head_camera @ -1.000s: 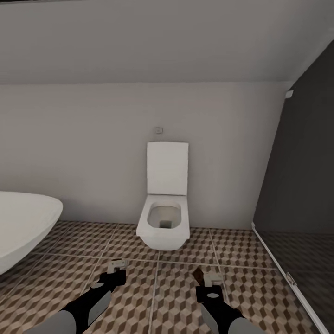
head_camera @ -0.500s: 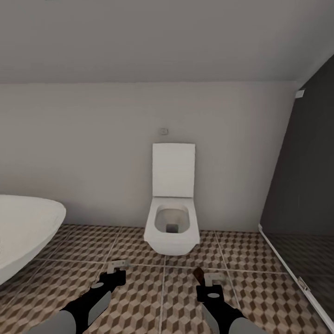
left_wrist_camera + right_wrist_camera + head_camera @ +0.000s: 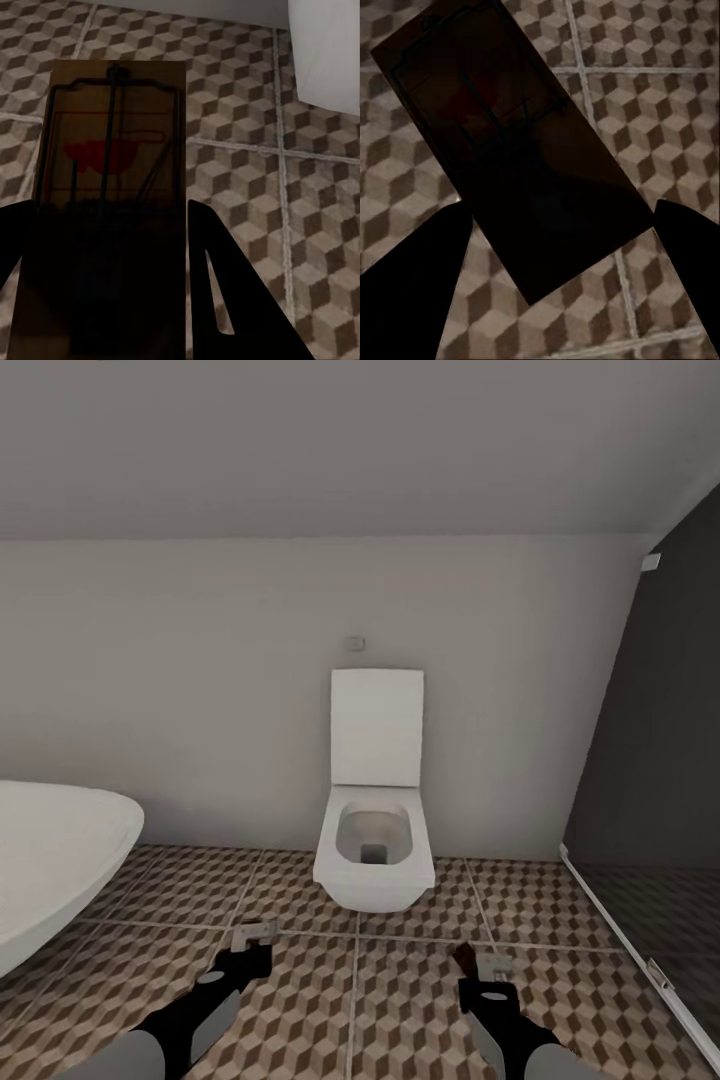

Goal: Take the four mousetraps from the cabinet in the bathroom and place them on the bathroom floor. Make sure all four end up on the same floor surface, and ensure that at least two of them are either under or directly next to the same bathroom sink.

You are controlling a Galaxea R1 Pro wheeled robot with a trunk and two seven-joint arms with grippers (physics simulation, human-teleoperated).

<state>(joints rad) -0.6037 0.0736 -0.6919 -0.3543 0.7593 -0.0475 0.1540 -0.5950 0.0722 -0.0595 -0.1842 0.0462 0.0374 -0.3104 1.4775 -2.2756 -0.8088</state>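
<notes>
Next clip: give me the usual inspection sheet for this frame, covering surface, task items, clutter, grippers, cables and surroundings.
Surface: bathroom floor, cube-pattern tiles with pale grout.
Job's things: one mousetrap between the left fingers, red mark visible; another mousetrap between the right fingers, dark and tilted. Cabinet and sink: nothing seen.
Clutter: nothing seen.
Grippers: left gripper and right gripper low over the tiles, each holding a trap.
Cables: nothing seen.
Surroundings: white toilet against the wall, lid up; bathtub at left; dark glass panel at right.

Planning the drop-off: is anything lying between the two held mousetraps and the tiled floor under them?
Nothing visible. The left gripper holds one mousetrap, the right gripper another mousetrap, both over bare bathroom floor. The toilet stands farther ahead.
</notes>
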